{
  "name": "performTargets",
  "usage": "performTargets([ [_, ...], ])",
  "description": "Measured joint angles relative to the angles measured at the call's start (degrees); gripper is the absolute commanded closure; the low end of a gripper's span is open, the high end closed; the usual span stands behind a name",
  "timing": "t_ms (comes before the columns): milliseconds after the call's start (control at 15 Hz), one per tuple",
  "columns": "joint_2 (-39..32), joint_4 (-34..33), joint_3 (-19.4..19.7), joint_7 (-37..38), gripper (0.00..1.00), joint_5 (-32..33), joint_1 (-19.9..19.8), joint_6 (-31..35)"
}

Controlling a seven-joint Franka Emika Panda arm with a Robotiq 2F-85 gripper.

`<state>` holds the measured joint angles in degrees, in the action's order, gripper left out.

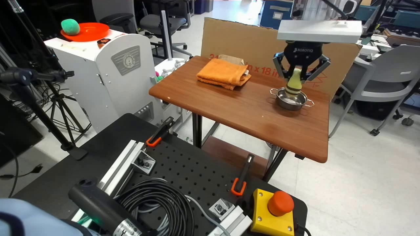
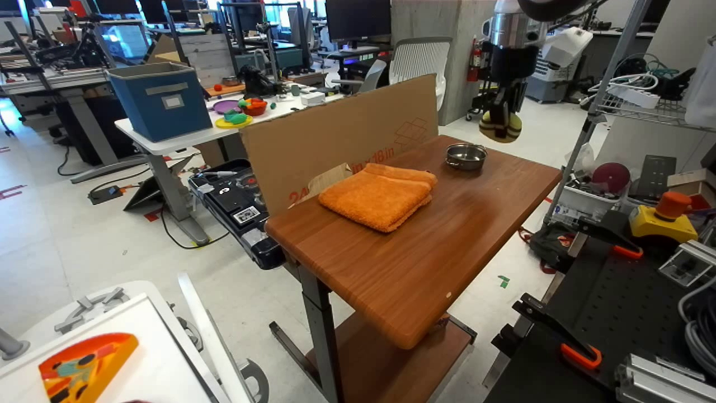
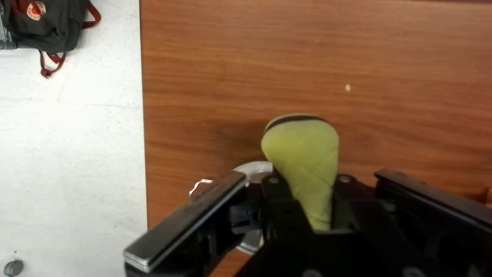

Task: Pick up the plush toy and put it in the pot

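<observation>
Above the bench [image 1: 229, 105], the pincer [image 1: 297, 75] is clamped on the narrow end of the yellow-green toy [image 3: 303, 148], its wide banded end hanging down. In an exterior view the toy hangs apart from the 2-handled metal pot [image 2: 466, 162], which rests on the bench, as does a folded orange towel [image 2: 377, 196].

Table [image 1: 213, 102]: brown wood-grain top, rounded corners. Orange cloth [image 1: 221, 72]: folded in layers, lying flat toward one end, near long edge. Tan piece [image 1: 231, 59]: directly behind cloth; contact with tabletop hidden. Pot [image 2: 465, 164]: silver, round, shallow, upright (side handles fitted); seated toward opposite end, well apart from cloth. Small pale spot [image 3: 348, 87]: on bare wood-grain surface.
</observation>
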<state>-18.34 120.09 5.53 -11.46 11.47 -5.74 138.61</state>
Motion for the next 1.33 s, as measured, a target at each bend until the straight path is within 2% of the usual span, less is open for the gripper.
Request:
performTargets([
  [200, -2.4, -4.8, 0.2, 1.0, 0.96, 0.0, 0.0, 0.0],
  [600, -12.8, -13.5, 0.6, 2.2, 0.96, 0.3, 0.0, 0.1],
  [667, -14.3, -14.6, 0.6, 2.3, 0.86, 0.4, 0.1, 0.1],
  [733, -15.7, -15.4, 0.6, 2.3, 0.6, 0.4, 0.3, 0.1],
  [867, -17.9, -17.0, 0.6, 2.5, 0.52, 0.5, 0.6, 0.1],
  [1067, -19.5, -18.3, 0.6, 2.6, 0.3, 0.7, 1.2, 0.0],
  [1333, -17.4, -17.3, 1.4, 3.2, 0.02, 3.0, 2.6, -1.3],
])
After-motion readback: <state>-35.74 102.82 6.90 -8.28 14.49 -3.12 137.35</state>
